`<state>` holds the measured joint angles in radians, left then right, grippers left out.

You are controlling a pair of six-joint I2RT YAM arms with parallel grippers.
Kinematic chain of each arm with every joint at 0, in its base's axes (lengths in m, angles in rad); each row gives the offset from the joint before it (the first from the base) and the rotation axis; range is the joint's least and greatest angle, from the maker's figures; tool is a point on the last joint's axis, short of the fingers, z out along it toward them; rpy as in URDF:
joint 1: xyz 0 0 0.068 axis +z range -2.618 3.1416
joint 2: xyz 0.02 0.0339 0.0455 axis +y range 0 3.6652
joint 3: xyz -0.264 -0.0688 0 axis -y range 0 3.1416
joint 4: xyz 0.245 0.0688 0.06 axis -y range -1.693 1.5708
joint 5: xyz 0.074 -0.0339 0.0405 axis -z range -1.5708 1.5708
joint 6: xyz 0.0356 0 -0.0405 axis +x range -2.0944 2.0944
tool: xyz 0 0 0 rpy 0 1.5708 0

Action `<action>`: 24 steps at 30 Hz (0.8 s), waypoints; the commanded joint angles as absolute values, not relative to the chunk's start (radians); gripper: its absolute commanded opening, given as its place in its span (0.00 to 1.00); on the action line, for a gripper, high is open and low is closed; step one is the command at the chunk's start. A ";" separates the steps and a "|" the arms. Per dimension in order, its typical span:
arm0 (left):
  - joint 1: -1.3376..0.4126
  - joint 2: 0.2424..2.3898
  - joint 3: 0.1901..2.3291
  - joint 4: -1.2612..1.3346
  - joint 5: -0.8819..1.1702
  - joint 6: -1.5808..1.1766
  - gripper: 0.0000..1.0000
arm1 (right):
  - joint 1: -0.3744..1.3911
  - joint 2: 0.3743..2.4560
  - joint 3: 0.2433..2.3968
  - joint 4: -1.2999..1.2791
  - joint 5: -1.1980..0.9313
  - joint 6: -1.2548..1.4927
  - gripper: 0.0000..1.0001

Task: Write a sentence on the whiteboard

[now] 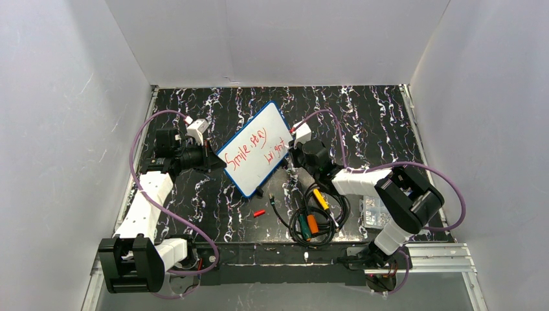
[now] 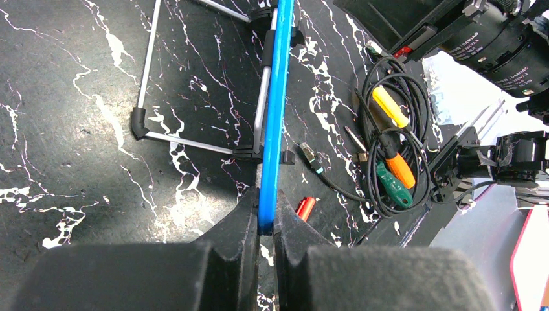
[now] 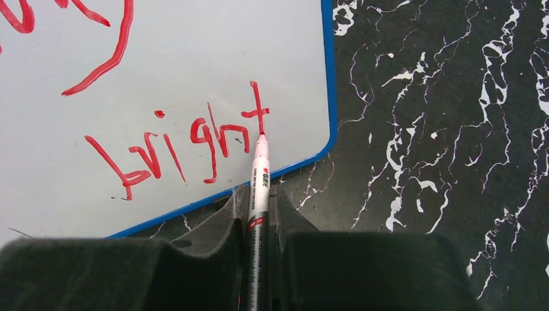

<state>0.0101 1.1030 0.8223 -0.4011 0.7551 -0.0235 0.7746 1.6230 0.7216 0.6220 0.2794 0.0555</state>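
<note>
The whiteboard (image 1: 256, 150), white with a blue rim, stands tilted on a wire stand at mid table. Its edge (image 2: 274, 110) runs blue through the left wrist view, and my left gripper (image 2: 265, 223) is shut on that rim. The sentence (image 1: 256, 144) is in red, two lines reading "Smile stay" and "bright" (image 3: 181, 142). My right gripper (image 3: 259, 201) is shut on a red marker (image 3: 259, 178), whose tip touches the foot of the last letter "t". The board surface (image 3: 194, 58) fills the upper left of the right wrist view.
A coil of black cable with orange, yellow and green handled tools (image 1: 314, 217) lies near the front. A red marker cap (image 1: 259, 212) lies beside it. A clear box of small parts (image 1: 372, 210) sits at the right. The wire stand (image 2: 194, 139) props the board.
</note>
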 commanded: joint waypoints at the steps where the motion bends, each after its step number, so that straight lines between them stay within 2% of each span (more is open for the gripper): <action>1: -0.002 1.109 0.825 -0.456 0.729 0.012 0.00 | 0.779 1.612 0.714 0.641 0.292 0.072 0.01; 24: -0.002 1.109 0.827 -0.454 0.733 0.012 0.00 | 0.779 1.609 0.761 0.651 0.400 0.036 0.01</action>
